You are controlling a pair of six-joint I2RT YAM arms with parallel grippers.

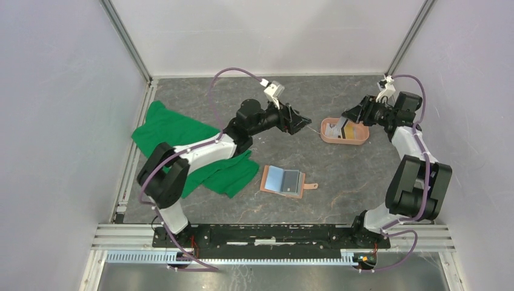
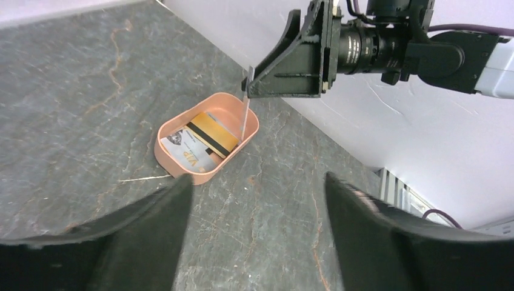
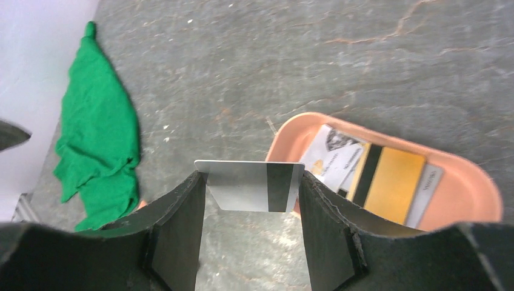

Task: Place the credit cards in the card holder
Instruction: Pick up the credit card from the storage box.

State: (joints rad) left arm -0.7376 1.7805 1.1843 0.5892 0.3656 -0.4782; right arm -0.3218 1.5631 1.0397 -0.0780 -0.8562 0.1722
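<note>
Right hand [image 2: 248, 83] pinches silver card [image 3: 240, 193] by its long edges; thin, stiff, slick, light. Left hand [image 2: 257, 206] spread wide, empty.

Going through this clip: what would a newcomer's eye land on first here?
The bright green cloth bunched at the table's left, beneath the left arm. Then the right gripper pinching a silver card upright at the edge of the salmon tray, which holds more cards, far right. The open card holder lies mid-table.
</note>
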